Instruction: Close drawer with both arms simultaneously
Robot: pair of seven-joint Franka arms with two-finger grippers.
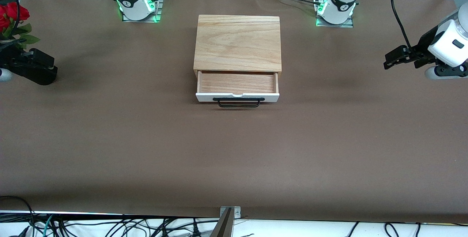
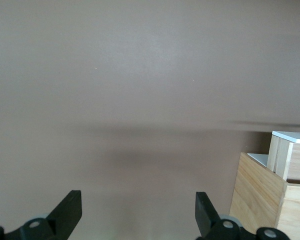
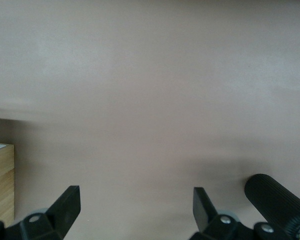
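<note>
The oak-coloured box [image 1: 238, 42] stands mid-table between the two arm bases. Its drawer [image 1: 237, 83] is pulled out toward the front camera, showing a bare wooden floor, a white front panel and a black wire handle [image 1: 238, 102]. My left gripper [image 1: 388, 60] hangs open and empty over the table at the left arm's end, well apart from the box. In the left wrist view [image 2: 137, 212] the box [image 2: 262, 202] and drawer corner [image 2: 290, 155] show at the edge. My right gripper [image 1: 49, 69] hangs open and empty at the right arm's end; it also shows in the right wrist view [image 3: 136, 207], with the box corner [image 3: 1, 180] at the edge.
Red roses [image 1: 11, 17] stand at the right arm's end of the table, close to the right gripper. A black ribbed cylinder [image 3: 276, 204] shows beside that gripper in the right wrist view. Brown table cover [image 1: 234, 149] spreads around the box. Cables lie along the table's near edge.
</note>
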